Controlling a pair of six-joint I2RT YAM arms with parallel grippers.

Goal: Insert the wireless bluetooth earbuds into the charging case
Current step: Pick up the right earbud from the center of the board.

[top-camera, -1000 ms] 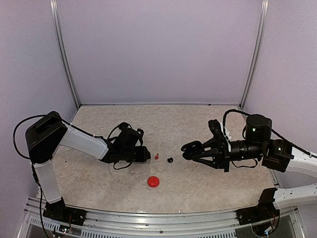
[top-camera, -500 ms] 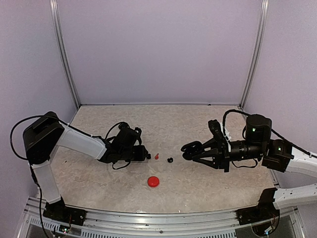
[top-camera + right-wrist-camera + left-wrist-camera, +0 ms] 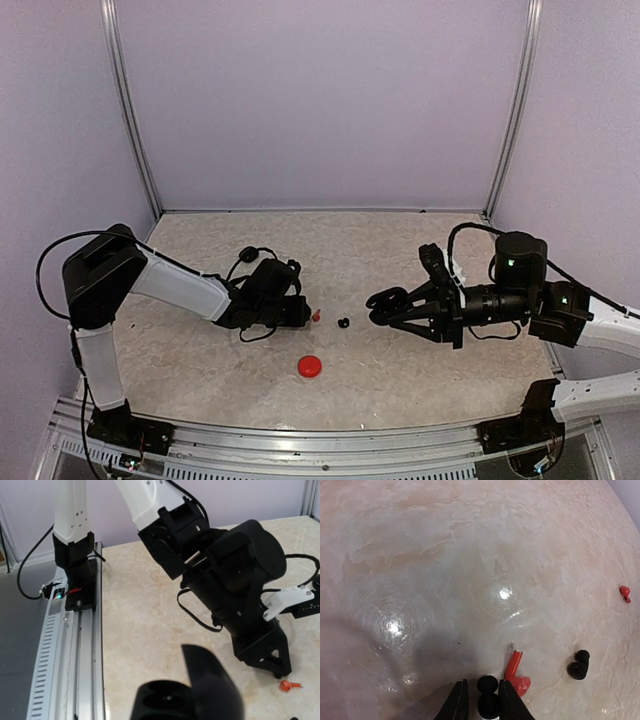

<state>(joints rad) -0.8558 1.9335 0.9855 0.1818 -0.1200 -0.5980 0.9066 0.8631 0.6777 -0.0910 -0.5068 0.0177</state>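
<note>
1. Grippers from the top camera: left gripper [image 3: 300, 312] sits low over the table [image 3: 200, 370], and its own body hides the jaws from here. Red earbud [image 3: 316, 316] lies just past its tips. Loose black earbud [image 3: 343, 323] lies a bit further out, between the two grippers. Closed red case [image 3: 310, 366] lies on the near side of the left gripper, apart from it. Right gripper [image 3: 395, 303] is clamped on the open black charging case [image 3: 380, 298], which points toward the left gripper.
2. Left wrist: fingers [image 3: 457, 707] are drawn close, with a black earbud [image 3: 488, 700] lying between them, not yet gripped, round head forward. Red earbud [image 3: 516, 674] lies on the table just beside the right-hand finger. Loose black earbud [image 3: 578, 664] lies further right. Small red bit [image 3: 625, 593] lies far ahead and right, too small to identify.
3. Right wrist: black charging case [image 3: 167, 700] fills the bottom edge, lid [image 3: 212, 680] raised; own fingers not visible. Left gripper [image 3: 276, 670] is ahead, red earbud [image 3: 288, 685] by its tips.
</note>
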